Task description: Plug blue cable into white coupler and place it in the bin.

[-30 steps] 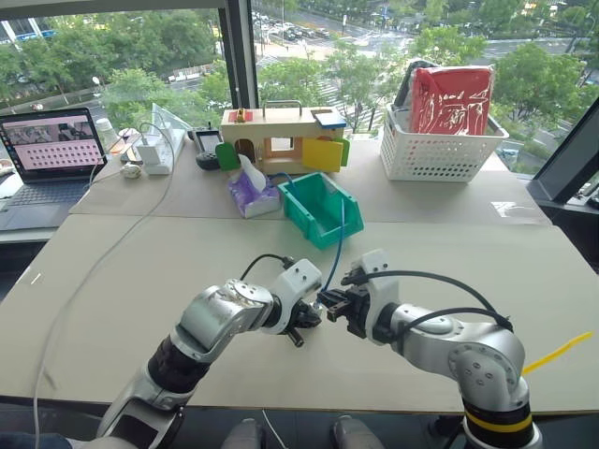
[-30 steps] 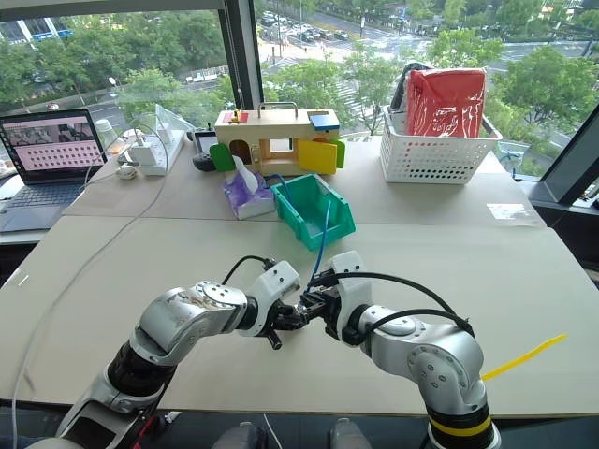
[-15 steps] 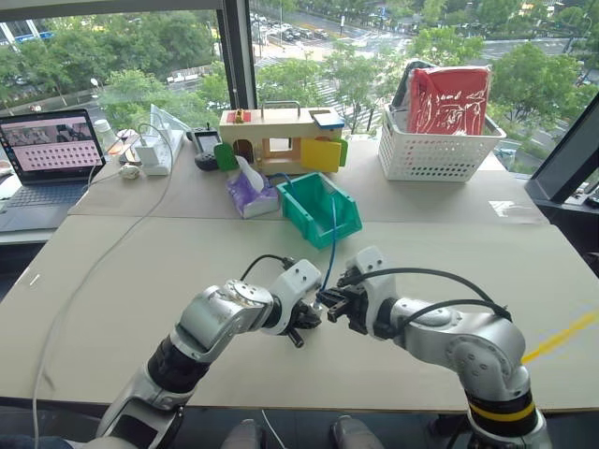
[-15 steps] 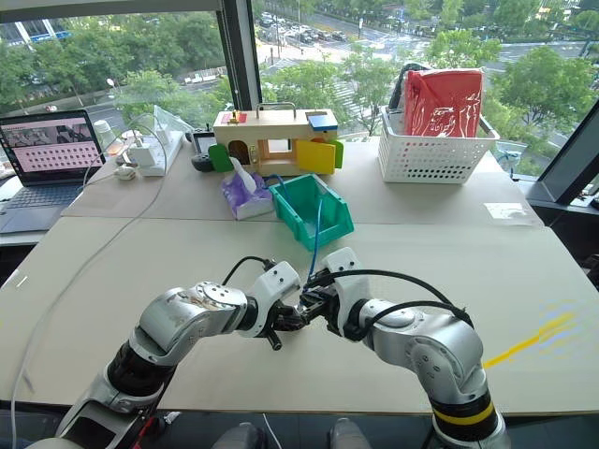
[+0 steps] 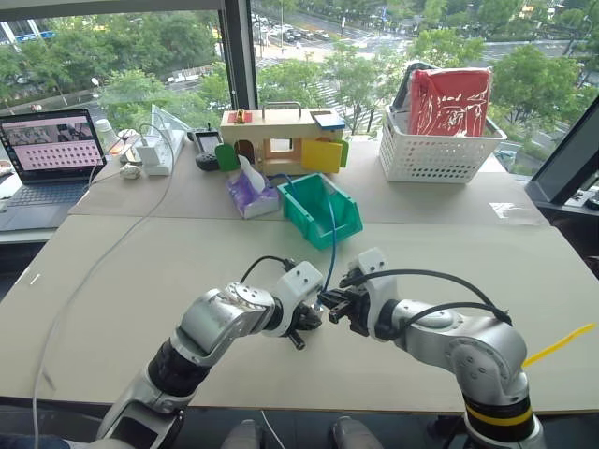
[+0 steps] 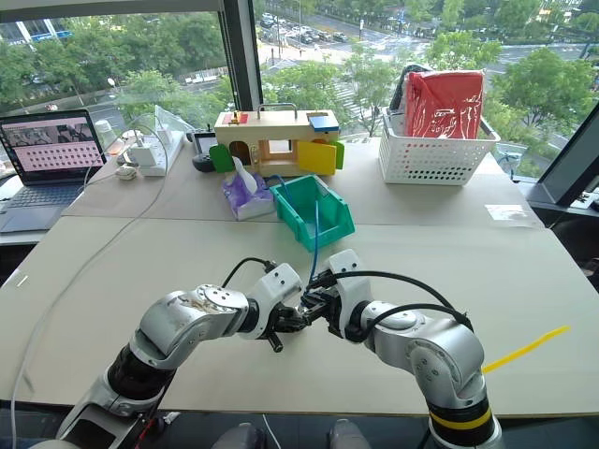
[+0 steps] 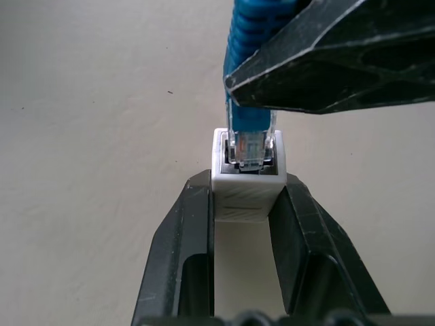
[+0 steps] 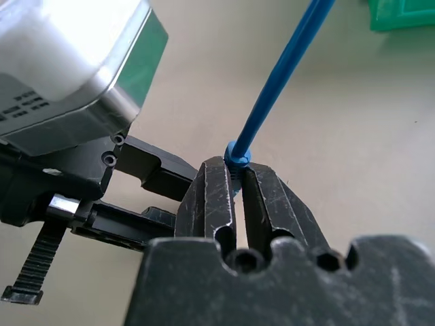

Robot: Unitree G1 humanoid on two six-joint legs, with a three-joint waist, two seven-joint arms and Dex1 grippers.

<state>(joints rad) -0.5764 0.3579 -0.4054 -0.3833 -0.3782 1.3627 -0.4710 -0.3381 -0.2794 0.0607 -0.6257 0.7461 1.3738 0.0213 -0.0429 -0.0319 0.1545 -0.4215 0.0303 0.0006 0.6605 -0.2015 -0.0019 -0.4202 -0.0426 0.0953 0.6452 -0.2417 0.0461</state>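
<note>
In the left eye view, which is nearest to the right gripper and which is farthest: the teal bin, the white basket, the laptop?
From the right gripper:
1. The teal bin, just behind it at the table's middle.
2. The white basket, far back on the right.
3. The laptop, far left edge.

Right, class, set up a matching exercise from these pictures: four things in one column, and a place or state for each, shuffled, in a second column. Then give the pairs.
1. white coupler
2. blue cable
3. bin
4. laptop

A. open, at the table's far left
B. clamped between the left gripper's fingers
C. teal, beside the purple tissue pack
D. pinched near its plug by the right gripper

Pairs: 1-B, 2-D, 3-C, 4-A
</note>
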